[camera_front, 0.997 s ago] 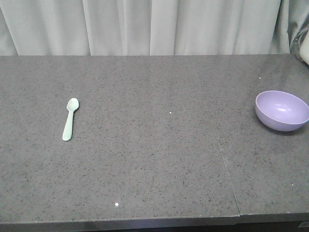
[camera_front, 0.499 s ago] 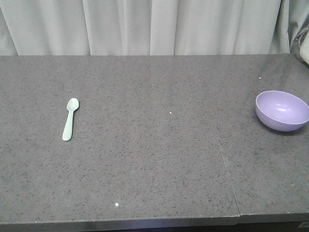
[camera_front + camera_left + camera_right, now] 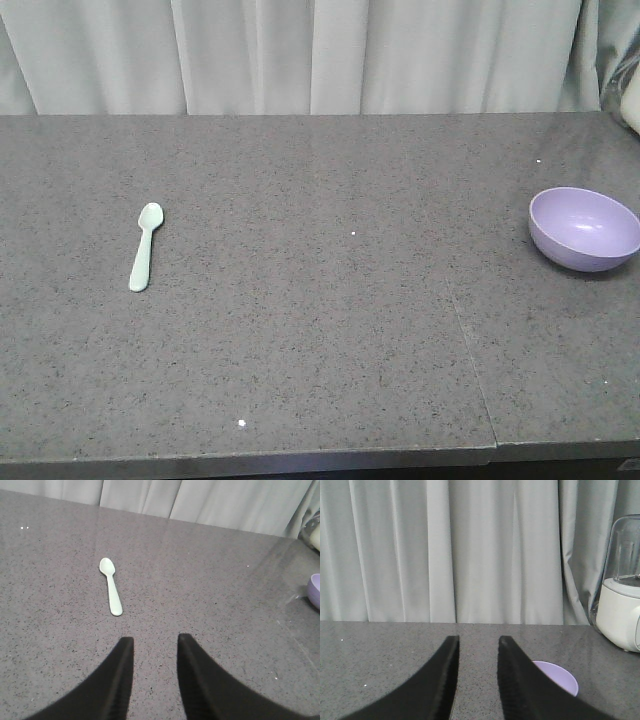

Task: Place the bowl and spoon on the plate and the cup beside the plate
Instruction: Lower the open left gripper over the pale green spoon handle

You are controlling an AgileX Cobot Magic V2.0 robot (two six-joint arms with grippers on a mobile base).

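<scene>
- Your left fingers (image 3: 127, 649) stand parted with a clear gap between the two black tips. They hold nothing, and only bare counter (image 3: 320, 360) shows between them.
- Your right fingers (image 3: 452, 646) are parted about as widely and also hold nothing. From the right wrist view they point level across the counter toward the curtain (image 3: 470, 550).
- The spoon (image 3: 145, 247) lies flat on the left part of the counter, head toward the curtain and handle toward the near edge, bowl side up.
- From the left wrist view the spoon (image 3: 111, 586) sits ahead of the left fingers and a little to their left, apart from them and touching nothing else.
- The bowl (image 3: 584, 228) stands upright and empty at the far right of the counter, well apart from the spoon.
- In the right wrist view the bowl (image 3: 559, 678) shows just to the right of the right finger, partly hidden behind it. You cannot tell from this view how near the fingers are to it.
- A white appliance (image 3: 621, 615) with a clear jar on top stands at the right, beyond the bowl.
- A thin seam (image 3: 470, 345) runs across the counter from the near edge, between the spoon and the bowl.
</scene>
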